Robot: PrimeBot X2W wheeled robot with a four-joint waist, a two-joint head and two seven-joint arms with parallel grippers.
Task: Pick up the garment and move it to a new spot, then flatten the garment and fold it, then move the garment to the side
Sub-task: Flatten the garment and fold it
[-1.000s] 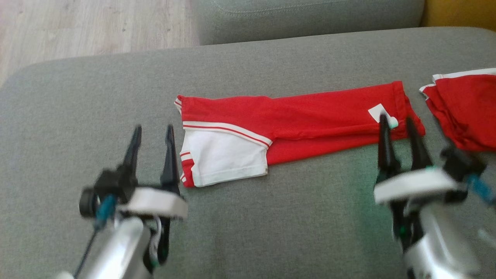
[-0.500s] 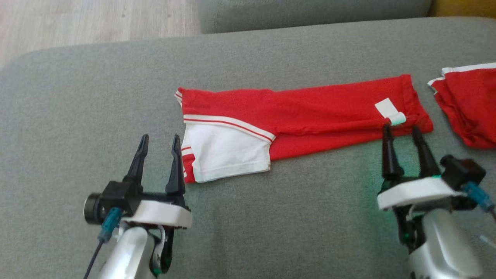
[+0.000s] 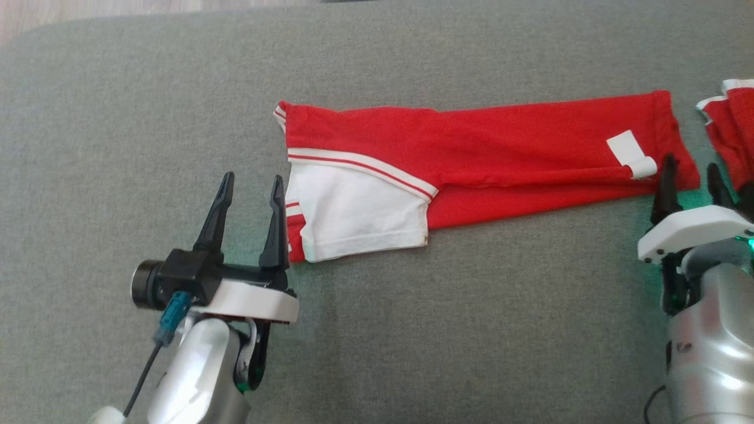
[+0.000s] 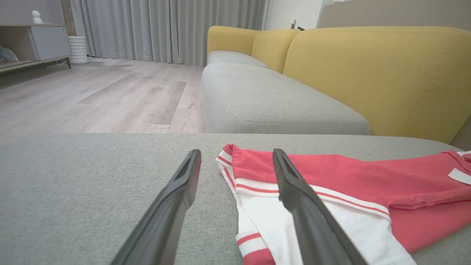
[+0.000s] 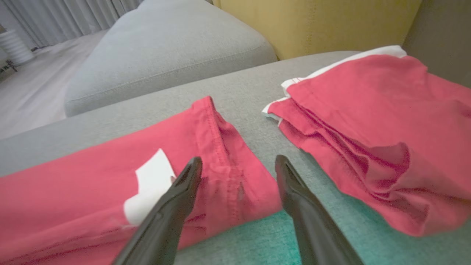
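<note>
While both sets of jaws stand spread and empty, every risk is in the pinch to come. The left jaws sit low over the grey cushion point(image 3: 118, 147), straddling the left edge of the red garment point(image 3: 471, 141), which lies as a long folded strip across the cushion's middle. One finger is over the white sleeve point(image 3: 359, 218), the other over bare cushion. Closing here likely grabs the sleeve layer alone and peels the fold open. The right jaws straddle the hem point(image 5: 217, 147) just past the white label point(image 3: 627, 150); a shallow bite may catch one layer or only the label. A second red garment point(image 3: 730, 129) lies just beside, so any drift right snags it. Uneven lift between the arms skews the strip.
</note>
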